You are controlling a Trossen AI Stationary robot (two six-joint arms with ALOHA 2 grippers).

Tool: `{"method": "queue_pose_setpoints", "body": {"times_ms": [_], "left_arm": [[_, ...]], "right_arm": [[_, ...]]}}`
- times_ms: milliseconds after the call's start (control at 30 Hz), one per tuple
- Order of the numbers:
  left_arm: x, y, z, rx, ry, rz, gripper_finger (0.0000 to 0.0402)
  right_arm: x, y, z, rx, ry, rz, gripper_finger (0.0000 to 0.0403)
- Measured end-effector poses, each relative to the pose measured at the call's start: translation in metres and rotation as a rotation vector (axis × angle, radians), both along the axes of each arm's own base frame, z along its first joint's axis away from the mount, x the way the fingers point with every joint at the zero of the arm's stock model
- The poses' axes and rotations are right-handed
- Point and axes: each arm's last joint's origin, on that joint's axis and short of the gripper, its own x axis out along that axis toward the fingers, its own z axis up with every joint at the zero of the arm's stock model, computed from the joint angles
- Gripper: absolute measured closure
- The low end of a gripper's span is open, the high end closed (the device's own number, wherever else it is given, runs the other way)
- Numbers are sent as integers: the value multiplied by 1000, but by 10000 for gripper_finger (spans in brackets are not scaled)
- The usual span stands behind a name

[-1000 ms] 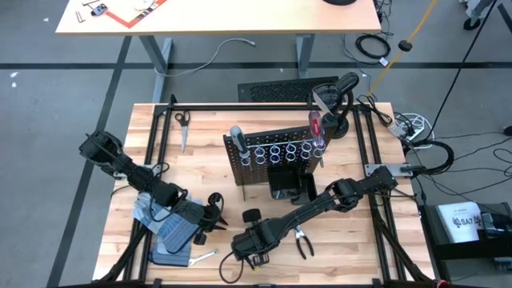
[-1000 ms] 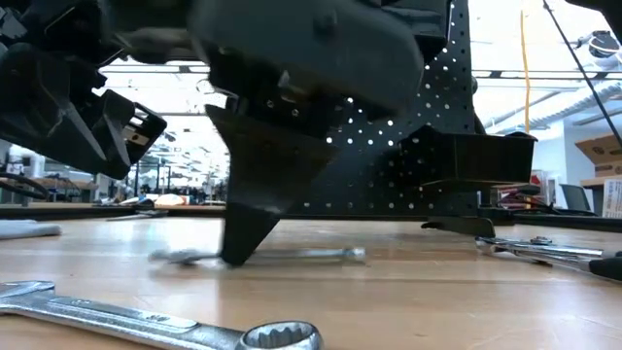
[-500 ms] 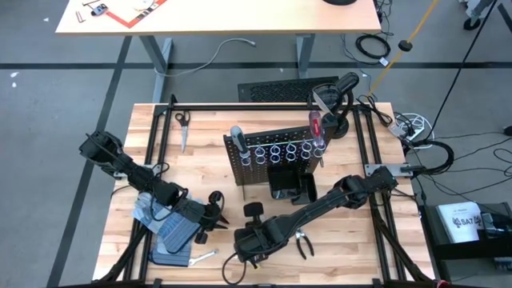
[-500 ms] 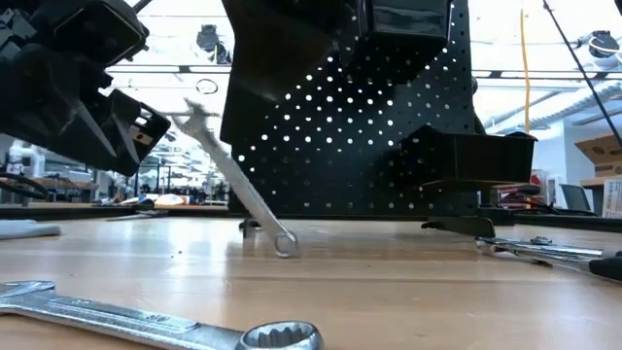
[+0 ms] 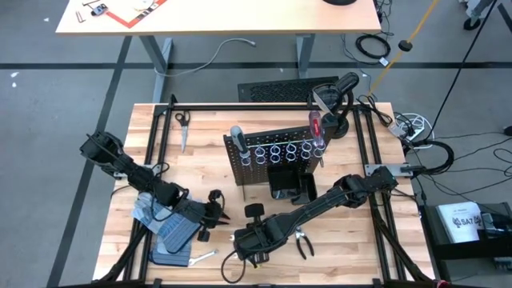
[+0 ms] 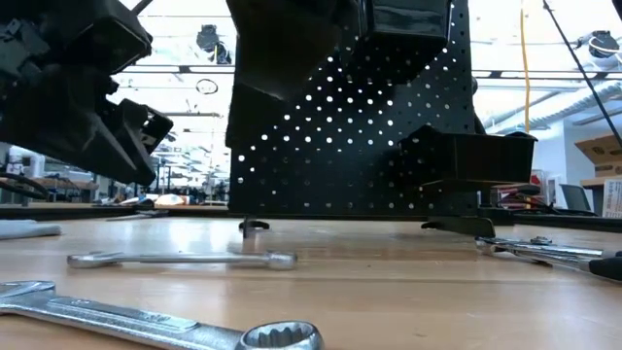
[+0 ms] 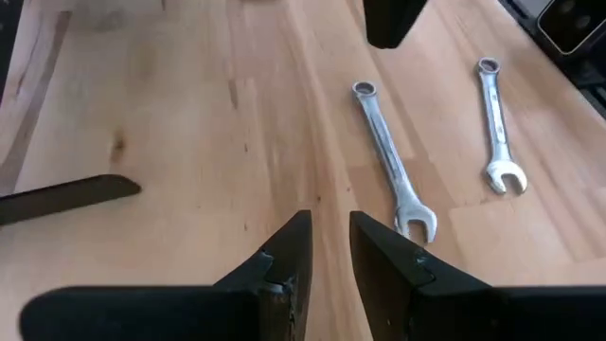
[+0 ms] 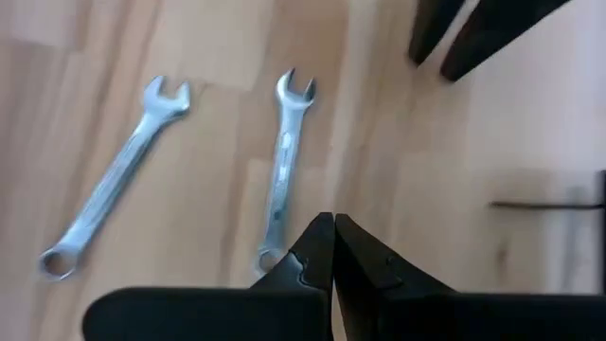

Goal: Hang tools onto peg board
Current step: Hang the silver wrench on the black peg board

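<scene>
The thin, stiff, slippery steel wrench (image 7: 392, 158) lies flat mid-frame on the table (image 7: 170, 114); grasp mid-shank, as the left gripper (image 7: 328, 242) stands slightly parted and empty and the right gripper (image 8: 332, 244) is closed and empty.

3 wrenches (image 6: 183, 259) flat on table (image 6: 408, 292), before peg board (image 6: 389, 126).

Pale wooden plank counter (image 5: 200, 136) carrying three silver wrenches (image 7: 393, 156) lying flat, black-handled pliers (image 5: 302, 241), upright black perforated peg board (image 5: 272, 156), blue-grey gloves (image 5: 172, 232), scissors (image 5: 182, 128)
</scene>
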Motion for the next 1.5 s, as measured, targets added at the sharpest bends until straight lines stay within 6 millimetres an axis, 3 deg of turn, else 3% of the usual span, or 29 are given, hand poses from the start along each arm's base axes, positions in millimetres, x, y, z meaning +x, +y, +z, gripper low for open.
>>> {"method": "queue_pose_setpoints", "body": {"times_ms": [367, 633, 1033, 1500], "left_arm": [[1, -1, 1, -15, -10, -10, 320], [1, -1, 1, -16, -11, -10, 320], [1, -1, 1, -21, -7, -18, 320], [0, -2, 1, -32, 3, -38, 320]], "right_arm": [[-14, 6, -32, 69, 173, -27, 389], [-7, 8, -40, 98, 96, -12, 401], [-14, 3, -63, 137, 163, -64, 402], [-6, 2, -53, -11, 51, -59, 403]]}}
